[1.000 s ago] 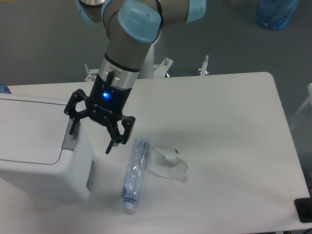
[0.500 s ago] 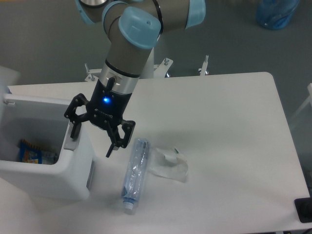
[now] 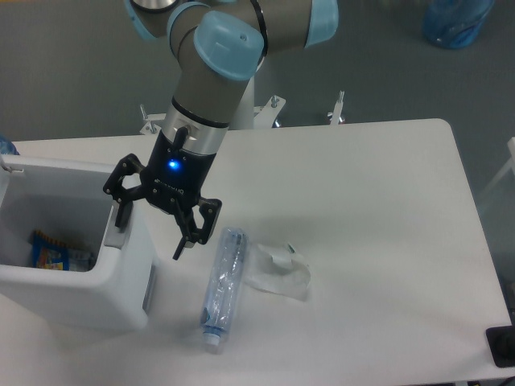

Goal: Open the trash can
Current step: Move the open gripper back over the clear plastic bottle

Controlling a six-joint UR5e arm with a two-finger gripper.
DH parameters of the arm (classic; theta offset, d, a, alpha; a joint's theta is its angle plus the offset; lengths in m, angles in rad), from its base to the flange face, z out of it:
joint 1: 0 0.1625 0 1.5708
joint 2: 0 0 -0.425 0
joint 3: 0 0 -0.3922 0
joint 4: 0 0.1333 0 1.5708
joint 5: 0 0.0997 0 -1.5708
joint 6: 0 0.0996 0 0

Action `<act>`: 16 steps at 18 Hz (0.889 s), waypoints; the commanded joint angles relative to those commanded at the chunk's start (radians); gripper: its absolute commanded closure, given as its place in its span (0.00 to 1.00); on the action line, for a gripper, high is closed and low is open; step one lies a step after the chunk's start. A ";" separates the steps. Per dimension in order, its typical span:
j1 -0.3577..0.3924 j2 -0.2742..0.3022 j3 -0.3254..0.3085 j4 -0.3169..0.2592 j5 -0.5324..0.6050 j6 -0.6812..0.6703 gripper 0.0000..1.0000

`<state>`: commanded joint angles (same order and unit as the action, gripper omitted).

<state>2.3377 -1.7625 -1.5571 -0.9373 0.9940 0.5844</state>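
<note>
The large white boxy plastic trash can is standing open, packaging showing inside; the black two-finger gripper is hovering wide-spread over its grey push tab, so the task looks done.

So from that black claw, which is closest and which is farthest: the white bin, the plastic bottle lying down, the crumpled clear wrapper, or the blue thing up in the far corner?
In the camera view, from the gripper:
1. White bin, right at its left finger, at the table's left edge.
2. Plastic bottle, lying just below and right.
3. Clear wrapper, beyond the bottle, further right.
4. Blue thing, on the floor at top right, far off.
</note>
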 joint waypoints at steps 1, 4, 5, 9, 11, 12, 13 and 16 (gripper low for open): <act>0.012 -0.005 0.011 0.005 0.002 0.002 0.00; 0.045 -0.037 0.054 0.021 0.006 0.012 0.00; 0.052 -0.049 0.067 0.034 0.008 0.012 0.00; 0.104 -0.095 0.088 0.106 0.020 0.050 0.00; 0.123 -0.112 0.091 0.112 0.041 0.106 0.00; 0.130 -0.117 0.092 0.110 0.048 0.120 0.00; 0.138 -0.123 0.089 0.110 0.060 0.124 0.00; 0.170 -0.140 0.086 0.107 0.098 0.150 0.00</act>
<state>2.5080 -1.9021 -1.4711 -0.8299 1.0921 0.7346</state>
